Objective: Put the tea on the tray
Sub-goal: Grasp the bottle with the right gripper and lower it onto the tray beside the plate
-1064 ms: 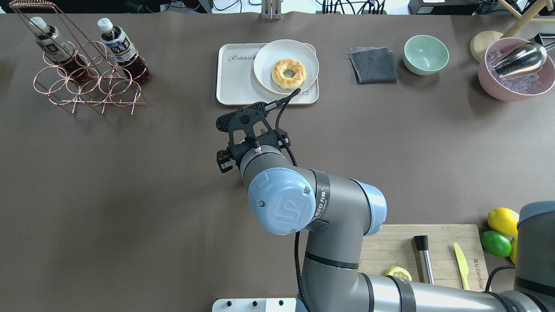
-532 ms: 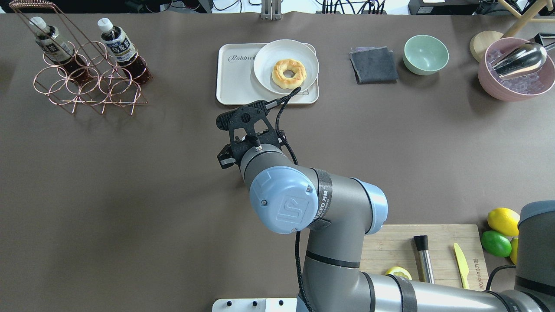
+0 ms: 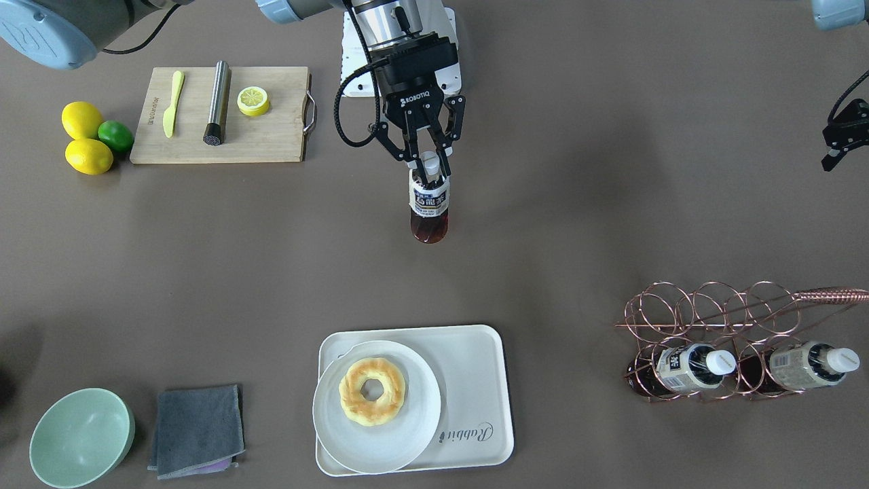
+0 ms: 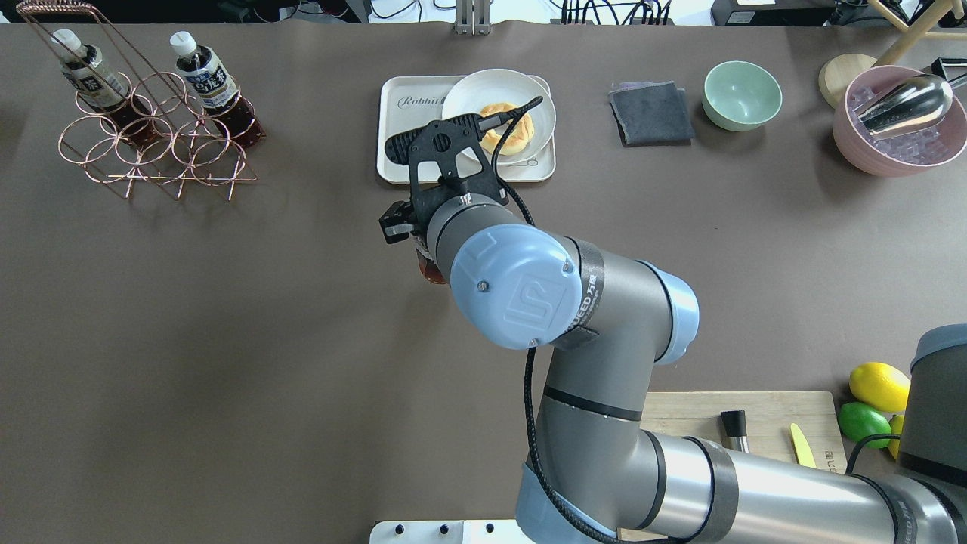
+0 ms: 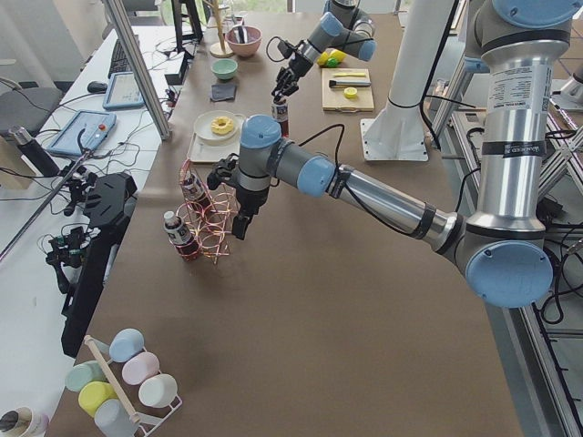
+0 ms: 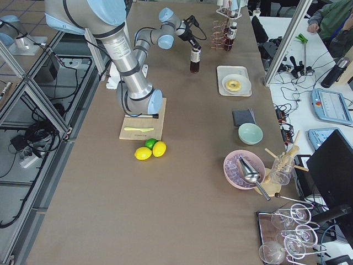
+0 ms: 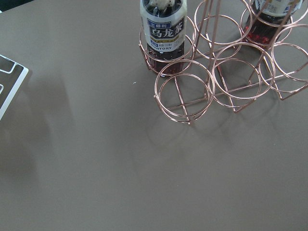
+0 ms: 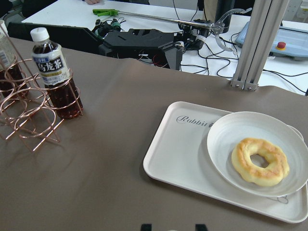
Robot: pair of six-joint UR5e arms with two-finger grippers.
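My right gripper (image 3: 430, 175) is shut on the neck of a tea bottle (image 3: 429, 212) with dark liquid, a white cap and a printed label, and holds it upright over the bare table short of the tray. A sliver of the bottle shows under the wrist in the overhead view (image 4: 428, 270). The cream tray (image 3: 475, 380) with "Rabbit" script lies further out, also in the overhead view (image 4: 412, 147). My left gripper (image 3: 836, 139) hangs by the copper rack (image 5: 208, 228); it is open.
A white plate (image 3: 353, 435) with a doughnut (image 3: 372, 390) fills the tray's half away from the script. Two more tea bottles (image 4: 208, 79) (image 4: 84, 74) stand in the rack (image 4: 151, 151). A grey cloth (image 4: 651, 113), green bowl (image 4: 742, 94), cutting board (image 3: 220, 142) and lemons (image 3: 85, 139) lie around.
My right arm has moved forward toward the tray with the bottle in its grip; its wrist now overlaps the plate in the overhead view.
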